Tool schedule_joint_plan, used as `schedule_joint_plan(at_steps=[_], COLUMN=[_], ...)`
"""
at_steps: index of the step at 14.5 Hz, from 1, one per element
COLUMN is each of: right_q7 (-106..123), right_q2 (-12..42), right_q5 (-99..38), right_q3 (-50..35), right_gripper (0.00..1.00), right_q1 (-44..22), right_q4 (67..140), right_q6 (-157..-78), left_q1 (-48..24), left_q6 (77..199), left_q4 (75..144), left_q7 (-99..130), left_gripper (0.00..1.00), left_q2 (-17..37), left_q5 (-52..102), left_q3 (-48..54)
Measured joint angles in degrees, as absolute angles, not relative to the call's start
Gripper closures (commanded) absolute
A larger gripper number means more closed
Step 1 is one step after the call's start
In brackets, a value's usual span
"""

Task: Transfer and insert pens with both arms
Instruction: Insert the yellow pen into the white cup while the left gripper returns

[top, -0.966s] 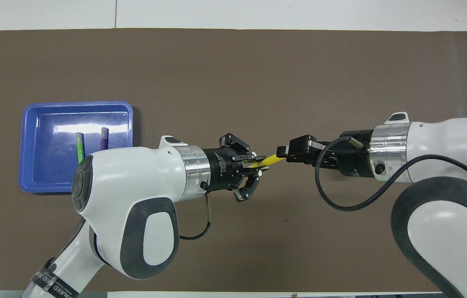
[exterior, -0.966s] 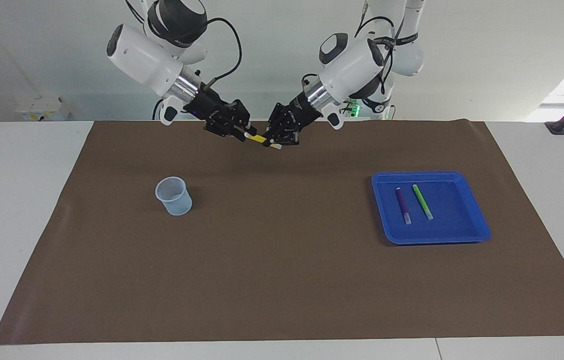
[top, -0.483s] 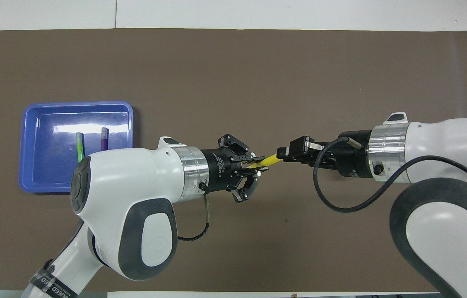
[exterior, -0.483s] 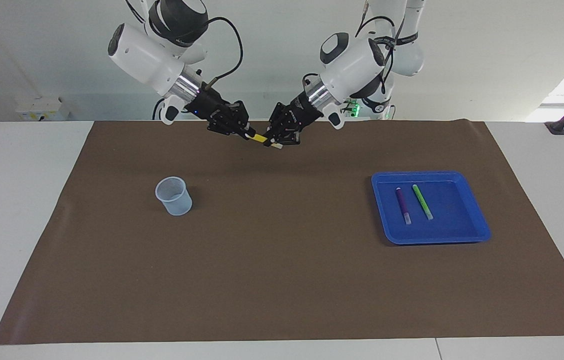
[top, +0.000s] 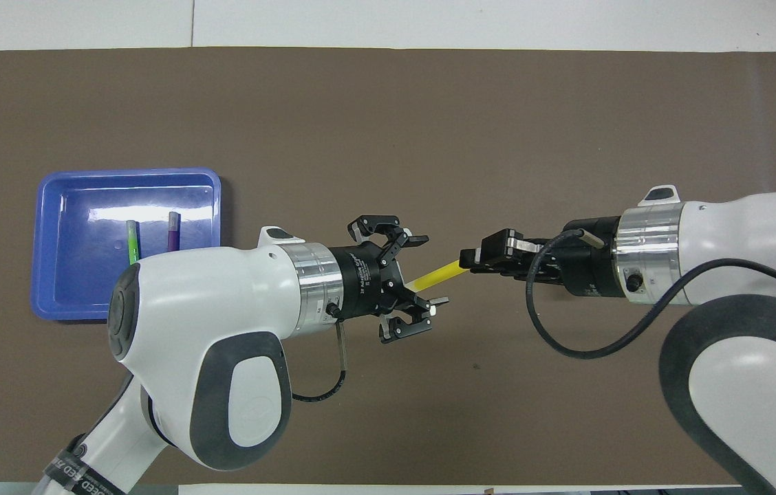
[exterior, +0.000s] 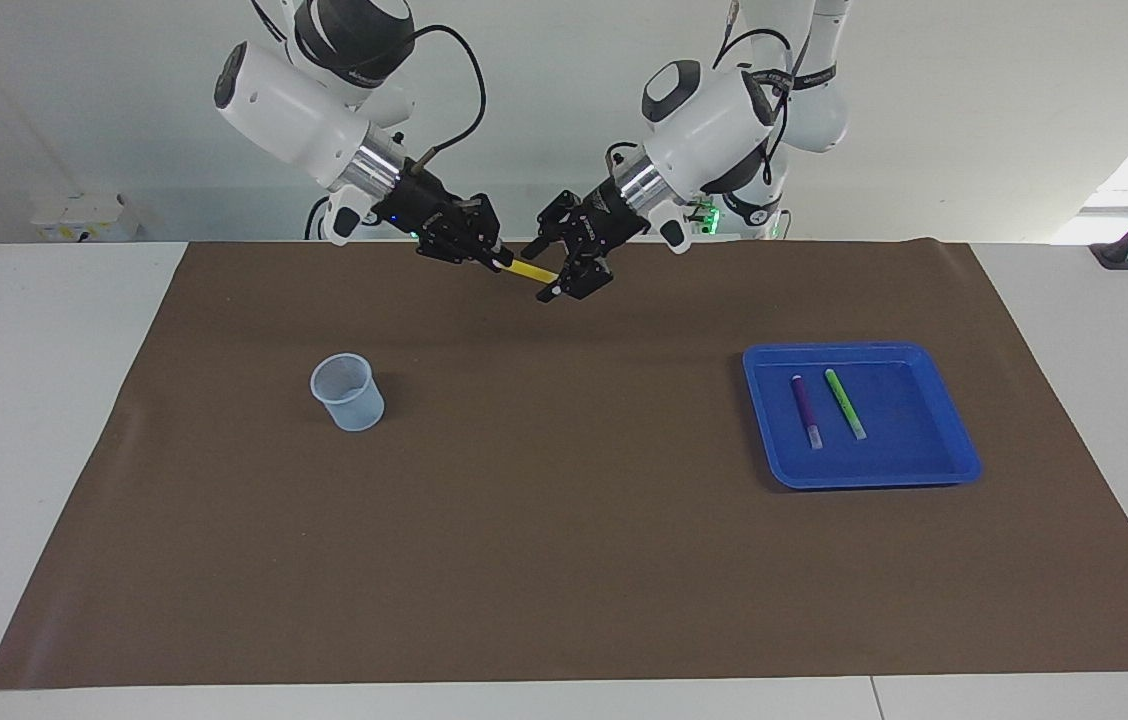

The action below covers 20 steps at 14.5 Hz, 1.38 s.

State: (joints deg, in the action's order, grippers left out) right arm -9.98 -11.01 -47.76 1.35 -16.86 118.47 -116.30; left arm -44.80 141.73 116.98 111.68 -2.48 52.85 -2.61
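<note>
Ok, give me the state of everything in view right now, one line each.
Yellow pen: in the air, held at one end.
Right gripper: shut on yellow pen.
Left gripper: open around pen.
Purple pen: lying in blue tray.
Green pen: lying beside it.
Cup: upright, empty.

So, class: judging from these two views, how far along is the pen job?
Done: the yellow pen is out of the blue tray and clamped by the right gripper; the left gripper is open around it. Left: dropping it into the clear cup, which looks empty, then moving the purple pen and green pen.
</note>
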Motion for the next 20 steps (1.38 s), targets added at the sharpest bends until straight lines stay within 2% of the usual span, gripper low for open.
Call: schedule_joint_plan(at_steps=[2, 5, 10, 12, 15, 20], right_q7=[-10.0, -9.3, 7.9, 13.7, 15.2, 15.3], right_q2=[-10.7, -9.1, -5.0, -3.8, -3.1, -2.3], right_q5=[-44.9, -32.8, -15.2, -9.5, -5.6, -5.4], right_q3=[1.5, 1.6, 2.0, 2.3, 2.3, 2.1], right_gripper=[1.0, 1.0, 1.0, 1.0, 1.0, 1.0], right_q1=[-15.3, -12.5, -6.6, -3.7, -2.9, -2.8], right_q4=[116.4, 109.6, 98.9, 97.6, 97.6, 102.2], right_q6=[-112.6, -104.3, -95.5, -94.9, -95.5, -103.5], left_q1=[-44.7, -43.8, -39.0, -37.0, -32.8, -23.3], left_q6=[141.7, 141.7, 137.4, 134.1, 128.9, 118.5], left_q4=[117.0, 117.0, 117.0, 117.0, 117.1, 117.0], left_q7=[111.7, 110.0, 102.4, 101.1, 94.3, 78.2], left_gripper=[0.0, 0.0, 0.0, 0.0, 0.0, 0.0], left_q2=[-2.5, -2.6, -2.6, -2.9, -3.2, -4.1], left_q5=[52.9, 52.8, 51.5, 47.1, 44.7, 37.6], left_q3=[-2.9, -3.3, -3.5, -3.6, -3.7, -3.9])
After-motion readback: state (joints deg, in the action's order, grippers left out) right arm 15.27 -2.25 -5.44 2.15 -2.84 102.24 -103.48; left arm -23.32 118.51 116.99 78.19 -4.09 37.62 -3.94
